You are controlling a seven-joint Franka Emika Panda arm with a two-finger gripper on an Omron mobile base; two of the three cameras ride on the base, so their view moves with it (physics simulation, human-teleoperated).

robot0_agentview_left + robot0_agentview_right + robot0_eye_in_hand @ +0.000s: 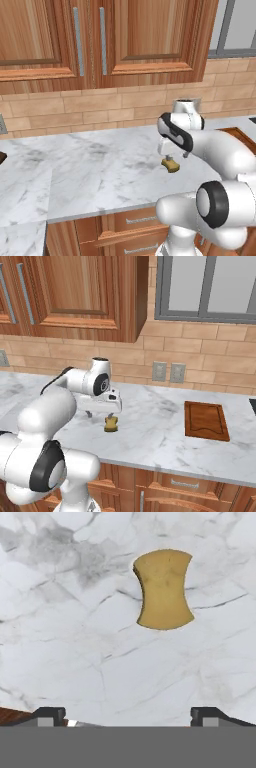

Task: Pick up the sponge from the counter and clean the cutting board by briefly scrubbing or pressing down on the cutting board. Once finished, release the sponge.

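Reaching-for-the-sponge stage. Tool (pixel 128 714) spread wide with nothing between the tips, hovering just above the white marble worktop (pixel 150 426). Sponge (pixel 163 589) lying flat on bare marble, up around 1 o'clock from the tool centre in the hand view, so not lined up yet. From the right base view, same sponge (pixel 111 424) sitting right below the tool (pixel 102 413), apparently just past the tips. Cutting board (pixel 205 420) well apart, off toward 3 o'clock on the same worktop, nothing on it.

To do this bit well, probably: nudge forward and slightly toward 1 o'clock until the sponge sits dead centre between the tips, then straight down. Worth closing across the pinched waist, not the long ends. Soft thing, so expect squish; squeeze firmly enough to survive pressing on the board later. Going down off-centre likely just shoves it across the slick marble.
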